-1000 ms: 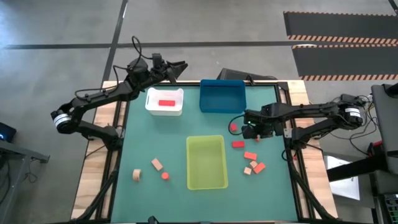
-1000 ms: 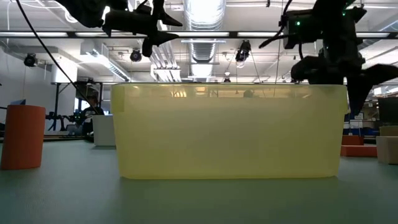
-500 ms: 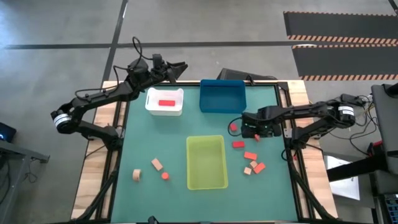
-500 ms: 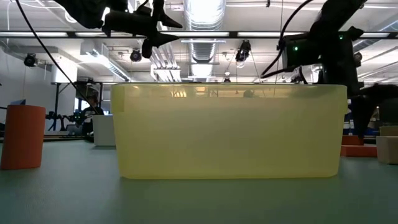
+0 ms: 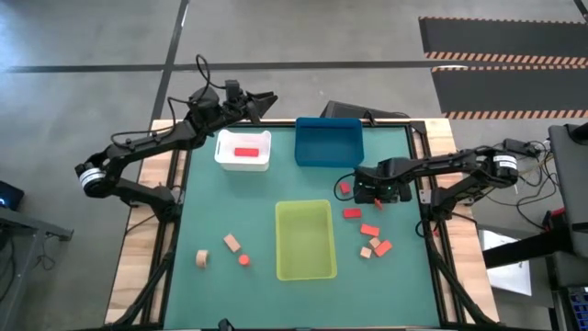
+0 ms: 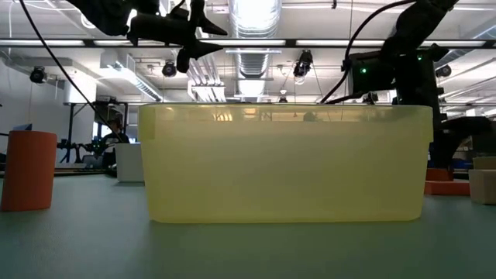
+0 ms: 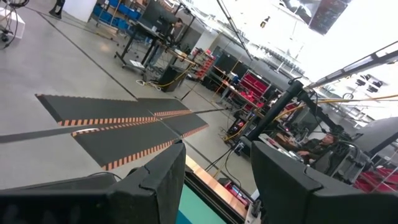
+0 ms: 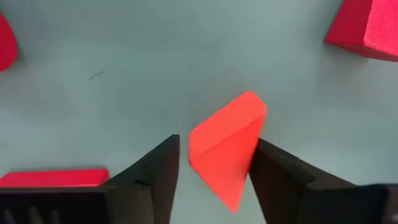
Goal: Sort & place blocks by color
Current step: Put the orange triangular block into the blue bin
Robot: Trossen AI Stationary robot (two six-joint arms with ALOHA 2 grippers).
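Note:
My right gripper [image 8: 214,171] is open and low over the table, with one finger on each side of an orange-red wedge [image 8: 227,146] that lies on the green mat. In the high view it [image 5: 366,194] sits right of a deep red block [image 5: 345,188], and the arm partly hides the wedge. More blocks lie near: a red bar [image 5: 352,213], an orange-red one [image 5: 369,230], and tan ones [image 5: 367,250]. My left gripper [image 5: 266,98] waits open, high beyond the white bin [image 5: 223,156], which holds a red block [image 5: 246,153]. My right gripper comes at the orange-red wedge from above, pointing down. One finger [image 8: 277,171] stands right against the wedge's slanted edge [image 8: 254,140]; a narrow gap shows at the other finger [image 8: 158,171]. I cannot tell whether it touches. The wedge rests on the mat.
The blue bin [image 5: 328,158] stands just beyond the right gripper, and the yellow-green bin [image 5: 323,267] takes up the middle near side. Two tan blocks [image 5: 231,243] [image 5: 202,258] and a small orange-red one [image 5: 243,259] lie at the near left. Open mat lies between the bins.
My right gripper has come down toward the table and shifted slightly toward the table's left, over the blocks beside the blue bin. In the low view it drops from above the yellow-green bin's rim to behind that bin. The blocks have stayed put.

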